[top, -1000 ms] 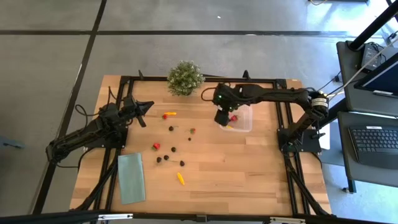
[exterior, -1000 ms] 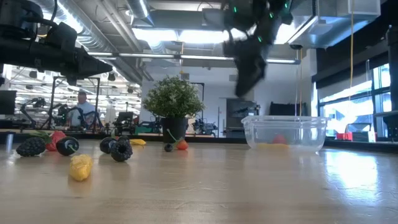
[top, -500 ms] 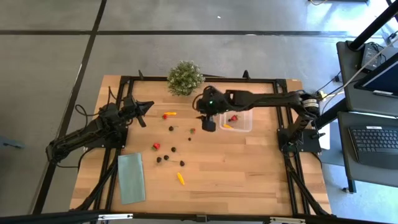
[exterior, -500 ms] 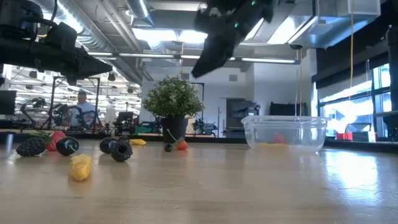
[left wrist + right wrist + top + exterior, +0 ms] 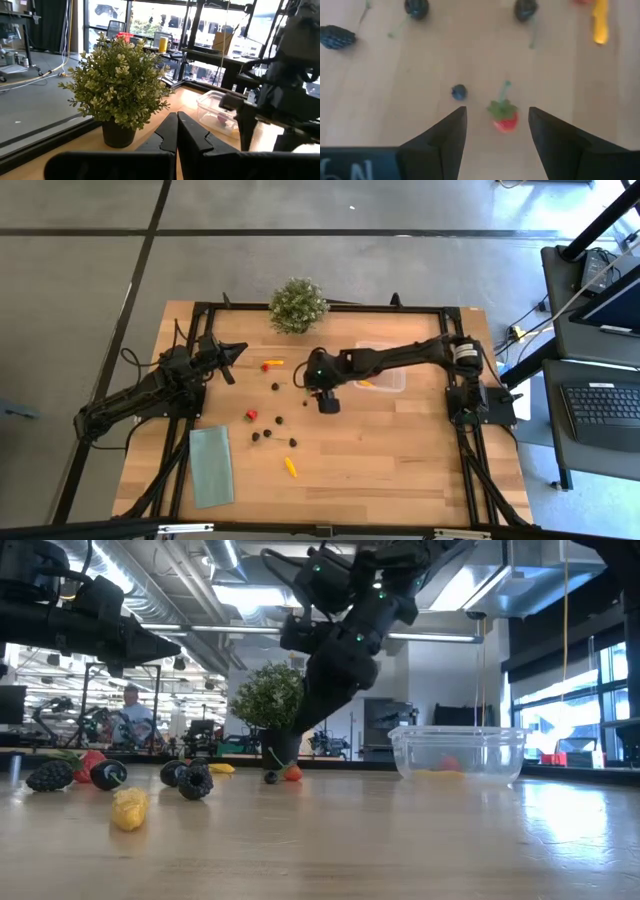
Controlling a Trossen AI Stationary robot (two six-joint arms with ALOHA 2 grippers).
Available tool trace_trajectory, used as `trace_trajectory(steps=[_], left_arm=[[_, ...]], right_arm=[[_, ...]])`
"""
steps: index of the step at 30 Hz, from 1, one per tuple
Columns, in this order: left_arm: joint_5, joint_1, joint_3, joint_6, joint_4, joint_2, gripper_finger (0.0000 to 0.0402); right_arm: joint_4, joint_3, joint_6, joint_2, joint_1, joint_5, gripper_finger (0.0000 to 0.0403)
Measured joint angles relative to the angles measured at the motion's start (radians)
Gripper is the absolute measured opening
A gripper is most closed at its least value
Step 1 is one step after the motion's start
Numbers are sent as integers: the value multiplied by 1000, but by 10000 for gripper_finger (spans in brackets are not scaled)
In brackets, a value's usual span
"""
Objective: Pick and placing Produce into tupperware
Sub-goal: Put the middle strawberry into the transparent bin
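right gripper (image 5: 496, 135), fingers wide and empty, hangs over a red strawberry (image 5: 504, 119) mid-table (image 5: 400, 470); tupperware (image 5: 388, 376) near the right edge; left gripper (image 5: 176, 135) closed, near the left edge.

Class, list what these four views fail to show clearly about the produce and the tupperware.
- Tupperware, high view: contents partly hidden by the right arm, so no count.
- Tupperware, low view: its translucent wall blurs the pieces inside.
- Small strawberry, high view: hidden under the open right gripper.
- Dark produce, high view: too small to identify.
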Motion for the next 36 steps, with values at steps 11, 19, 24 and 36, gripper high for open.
trace_trajectory(steps=[11, 19, 24, 36], left_arm=[[0, 0, 0, -2, 0, 0, 0], [0, 0, 0, -2, 0, 0, 0], [0, 0, 0, -2, 0, 0, 0], [0, 0, 0, -2, 0, 0, 0]], right_arm=[[49, 0, 6, 9, 2, -10, 214], [93, 0, 6, 76, 2, -10, 214], [92, 0, 6, 106, -4, -9, 214], [82, 0, 6, 125, -23, -6, 214]])
